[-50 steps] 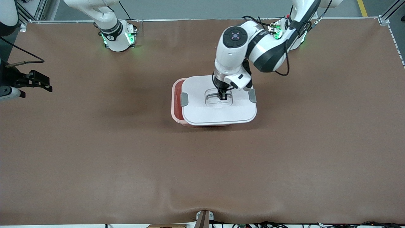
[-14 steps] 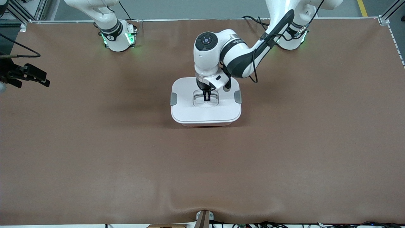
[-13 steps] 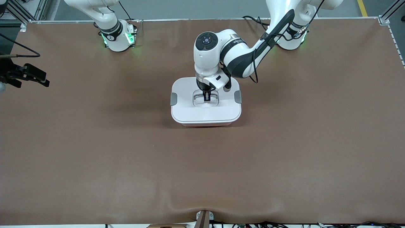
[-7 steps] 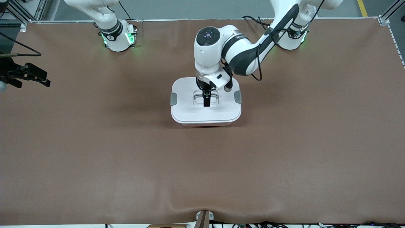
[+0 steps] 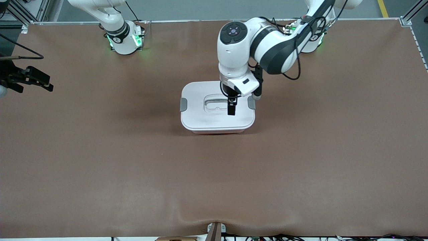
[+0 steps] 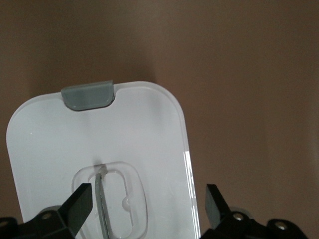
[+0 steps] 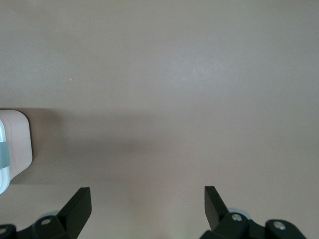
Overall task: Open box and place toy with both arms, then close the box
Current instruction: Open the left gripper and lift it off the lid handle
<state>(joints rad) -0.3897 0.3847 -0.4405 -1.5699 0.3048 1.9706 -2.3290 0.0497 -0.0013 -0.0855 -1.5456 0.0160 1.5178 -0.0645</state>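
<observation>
Hovering over the closed box [image 5: 217, 110], left gripper [image 5: 231, 109] jaws apart, empty.

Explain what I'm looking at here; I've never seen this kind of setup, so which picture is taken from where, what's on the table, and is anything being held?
These are two white robot arms bolted along one edge of a brown table. The big picture comes from a high camera facing them. The other two come from small cameras on each arm's wrist, looking down past its own black fingers.

The only thing on the table is the box, a pink tub closed by a flat white lid with a grey clip on each side and a clear recessed handle.

The left end effector hangs over the lid, just beside the handle, open and holding nothing. The right end effector waits at the right arm's end of the table, also open and empty. No toy shows in any view; whether it is inside the box cannot be seen.
</observation>
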